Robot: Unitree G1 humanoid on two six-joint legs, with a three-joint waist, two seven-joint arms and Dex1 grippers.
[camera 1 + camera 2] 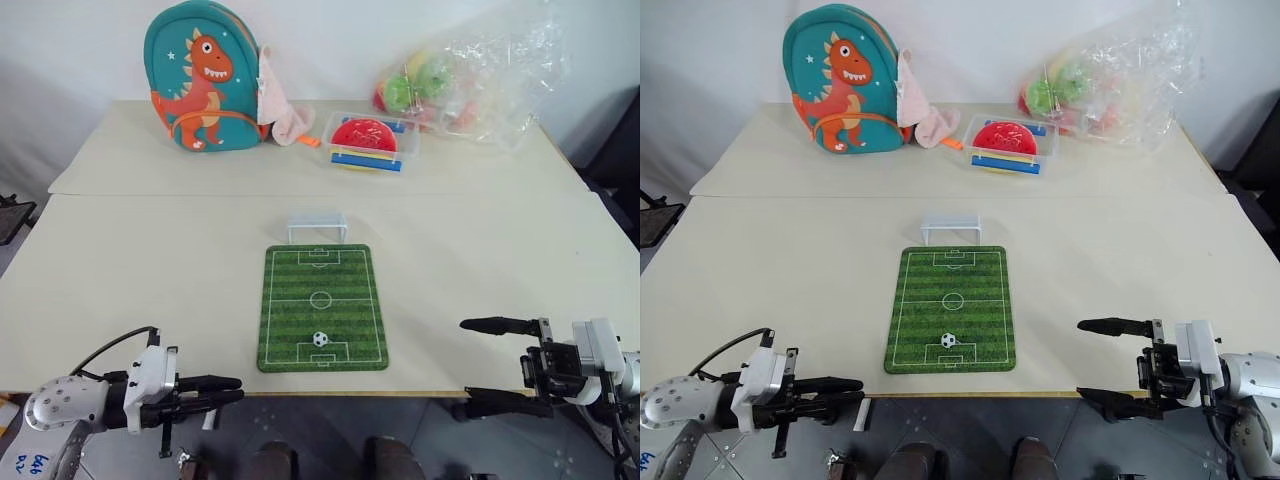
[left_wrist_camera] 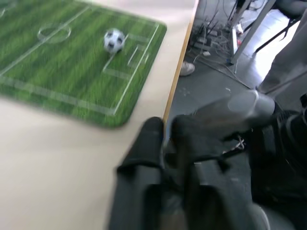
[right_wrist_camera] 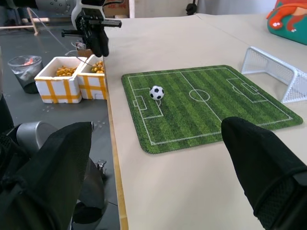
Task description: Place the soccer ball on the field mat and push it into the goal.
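One step was done: the soccer ball [image 1: 320,339] sat on the field mat [image 1: 322,306], ahead of the closed left gripper [image 1: 232,390]; a straight nudge should reach the goal [image 1: 317,226]

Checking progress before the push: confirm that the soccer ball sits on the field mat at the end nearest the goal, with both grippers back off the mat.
Wrong end. The soccer ball sits on the field mat at the end farthest from the goal, as the left eye view shows. The left gripper and right gripper are indeed off the mat.
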